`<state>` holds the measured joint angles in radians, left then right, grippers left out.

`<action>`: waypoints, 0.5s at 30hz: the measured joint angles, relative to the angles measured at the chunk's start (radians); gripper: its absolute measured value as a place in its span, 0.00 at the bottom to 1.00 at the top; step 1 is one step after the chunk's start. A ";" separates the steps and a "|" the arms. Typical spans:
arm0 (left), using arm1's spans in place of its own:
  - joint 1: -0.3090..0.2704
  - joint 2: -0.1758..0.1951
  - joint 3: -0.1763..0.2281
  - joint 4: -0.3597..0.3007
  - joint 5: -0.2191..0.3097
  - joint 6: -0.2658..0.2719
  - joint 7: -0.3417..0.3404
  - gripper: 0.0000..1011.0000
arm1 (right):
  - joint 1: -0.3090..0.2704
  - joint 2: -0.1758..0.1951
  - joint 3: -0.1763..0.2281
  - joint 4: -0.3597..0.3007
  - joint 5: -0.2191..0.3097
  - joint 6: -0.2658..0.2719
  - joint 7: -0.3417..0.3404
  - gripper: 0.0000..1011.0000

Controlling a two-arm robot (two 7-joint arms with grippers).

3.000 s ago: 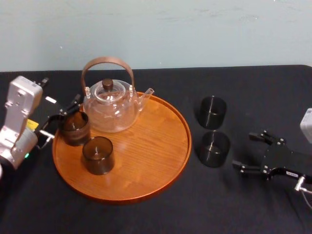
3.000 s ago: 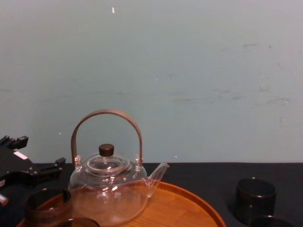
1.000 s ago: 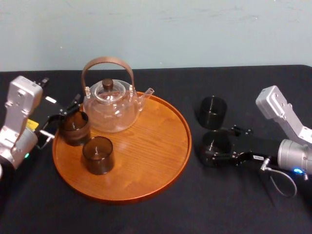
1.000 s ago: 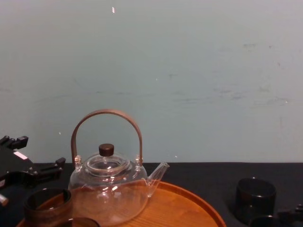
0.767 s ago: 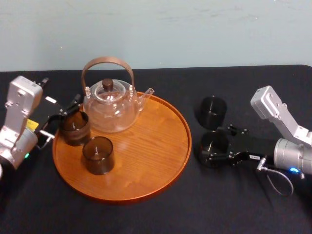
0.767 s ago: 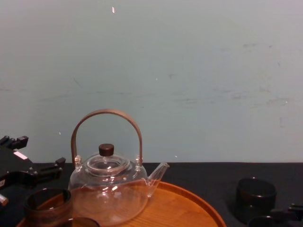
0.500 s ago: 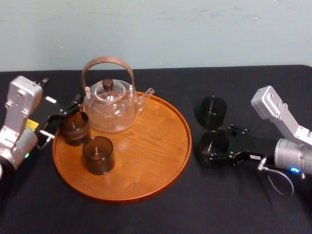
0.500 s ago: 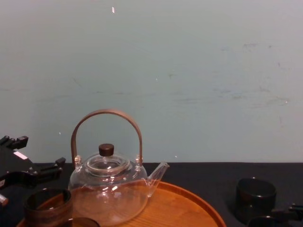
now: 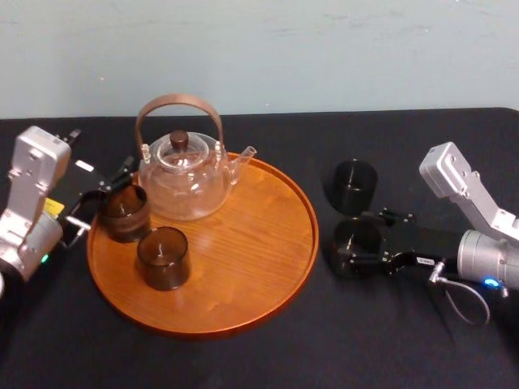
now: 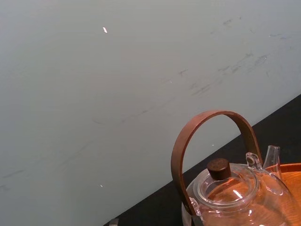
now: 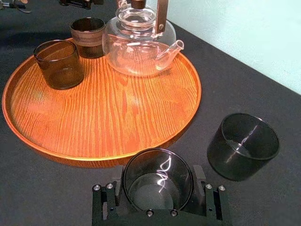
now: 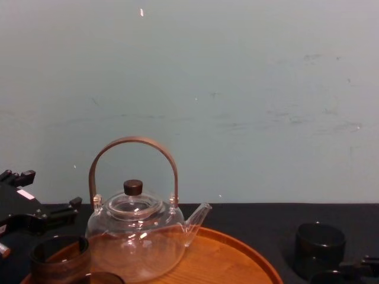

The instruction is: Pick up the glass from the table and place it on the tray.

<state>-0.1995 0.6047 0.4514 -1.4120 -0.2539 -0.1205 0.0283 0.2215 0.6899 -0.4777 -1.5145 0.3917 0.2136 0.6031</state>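
**Right gripper has the near glass; tray lies to its left**

Nearest the robot, the right gripper [image 9: 358,237] reaches in low and level from the right side, its wrist lying almost flat above the wide matte black table [image 9: 268,356]. Its jaws have closed round the smoky, dark, round glass [image 11: 157,181], one pad against each side of the wall as far as the right wrist view shows. The glass stands upright, mouth up, with its base on the table, not yet lifted.

The large round orange-brown wooden tray [image 9: 243,267] lies just beside the glass, to the robot's left. Its low rim stands between them, so I judge the move calls for a short lift, then a carry leftward over the rim onto bare wood. The right arm is much the nearer.

Just behind the held glass stands a second tumbler [image 9: 354,185], close enough to be knocked. Farther off on the tray are two brown glasses [image 9: 163,258] and a clear glass teapot [image 9: 182,182] with a bent brown handle. The left gripper [image 9: 101,197] waits at the tray's left rim, jaws spread.
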 joint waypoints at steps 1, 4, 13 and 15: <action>0.000 0.000 0.000 0.000 0.000 0.000 0.000 0.99 | 0.000 0.000 0.000 0.000 0.000 0.000 0.000 0.89; 0.000 0.000 0.000 0.000 0.000 0.000 0.000 0.99 | 0.000 0.000 0.000 0.000 0.000 0.000 0.000 0.89; 0.000 0.000 0.000 0.000 0.000 0.000 0.000 0.99 | -0.001 0.000 0.001 -0.001 0.001 0.000 0.000 0.89; 0.000 0.000 0.000 0.000 0.000 0.000 0.000 0.99 | -0.003 0.001 0.003 -0.003 0.004 -0.001 0.000 0.89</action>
<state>-0.1995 0.6046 0.4514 -1.4120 -0.2539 -0.1205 0.0283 0.2188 0.6912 -0.4748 -1.5173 0.3957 0.2123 0.6034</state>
